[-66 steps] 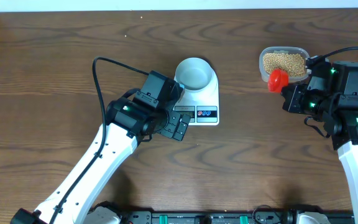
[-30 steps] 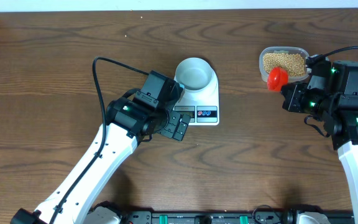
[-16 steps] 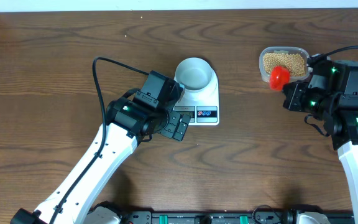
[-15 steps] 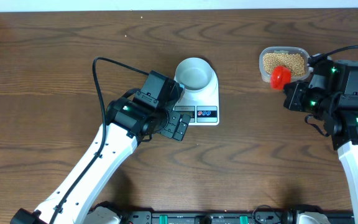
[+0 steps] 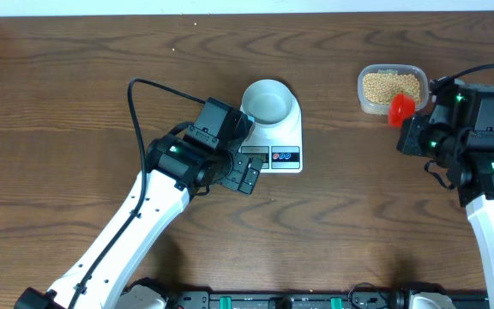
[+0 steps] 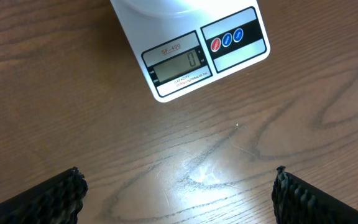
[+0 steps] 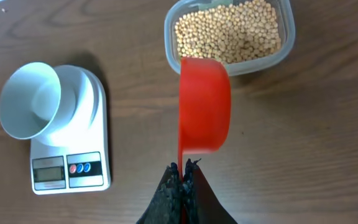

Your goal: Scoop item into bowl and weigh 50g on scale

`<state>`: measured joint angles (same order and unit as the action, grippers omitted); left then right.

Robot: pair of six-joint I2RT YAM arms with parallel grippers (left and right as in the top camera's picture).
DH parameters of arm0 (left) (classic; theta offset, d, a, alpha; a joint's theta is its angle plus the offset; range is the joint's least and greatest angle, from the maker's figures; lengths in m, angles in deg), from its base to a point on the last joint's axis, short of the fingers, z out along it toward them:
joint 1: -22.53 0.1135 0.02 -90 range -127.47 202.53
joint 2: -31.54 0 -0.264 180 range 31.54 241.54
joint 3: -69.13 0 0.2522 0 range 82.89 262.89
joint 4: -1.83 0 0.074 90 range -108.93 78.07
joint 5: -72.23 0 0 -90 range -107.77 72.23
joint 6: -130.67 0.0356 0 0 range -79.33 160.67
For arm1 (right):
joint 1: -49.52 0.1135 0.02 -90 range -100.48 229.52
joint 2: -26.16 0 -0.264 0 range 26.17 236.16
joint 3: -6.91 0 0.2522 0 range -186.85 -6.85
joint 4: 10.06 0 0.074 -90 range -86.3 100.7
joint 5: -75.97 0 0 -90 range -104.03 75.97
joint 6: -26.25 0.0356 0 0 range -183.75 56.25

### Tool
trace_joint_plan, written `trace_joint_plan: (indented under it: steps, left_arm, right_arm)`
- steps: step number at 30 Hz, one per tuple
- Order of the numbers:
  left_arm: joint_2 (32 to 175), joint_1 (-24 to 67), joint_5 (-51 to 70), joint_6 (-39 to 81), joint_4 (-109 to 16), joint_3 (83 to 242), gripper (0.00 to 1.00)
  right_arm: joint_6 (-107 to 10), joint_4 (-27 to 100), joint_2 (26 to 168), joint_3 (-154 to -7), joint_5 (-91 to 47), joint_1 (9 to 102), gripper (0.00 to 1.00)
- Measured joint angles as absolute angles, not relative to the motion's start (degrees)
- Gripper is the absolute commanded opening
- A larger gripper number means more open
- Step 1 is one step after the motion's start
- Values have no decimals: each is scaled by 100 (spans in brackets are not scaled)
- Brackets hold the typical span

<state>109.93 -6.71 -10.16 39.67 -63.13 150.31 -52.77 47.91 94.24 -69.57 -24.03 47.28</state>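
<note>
— Arms?
— I log the left gripper [image 6: 179, 196] hovering just in front of the scale [image 6: 191, 59], jaws spread. The right gripper [image 7: 183, 177] is well right of the scale, jaws pinching the red plastic scoop [image 7: 204, 106] by its handle.
— Scoop, stock?
— Its long axis points at the clear tub [image 7: 289, 46], which holds the round tan soybeans [image 7: 229, 31]. The smooth pale bowl [image 7: 28, 99] sits on the scale.

The red scoop [image 5: 400, 108] in the right gripper [image 7: 183, 175] now sits further right, off the clear tub's [image 5: 390, 68] near-left edge and at its near-right corner. It looks narrower now, turned more edge-on, where it showed a round face before.
</note>
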Motion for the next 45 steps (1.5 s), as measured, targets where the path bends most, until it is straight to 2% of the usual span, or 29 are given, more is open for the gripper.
trace_joint_plan:
  steps: [29,45]
  left_arm:
    - [10993,-671,-1016,3969,-6313,15031,98]
    - [10993,-671,-1016,3967,-6313,15031,98]
  right_arm:
    - [-5793,4710,9363,-6957,-2774,4712,1]
    - [-6175,4316,9363,-6957,-2772,4162,1]
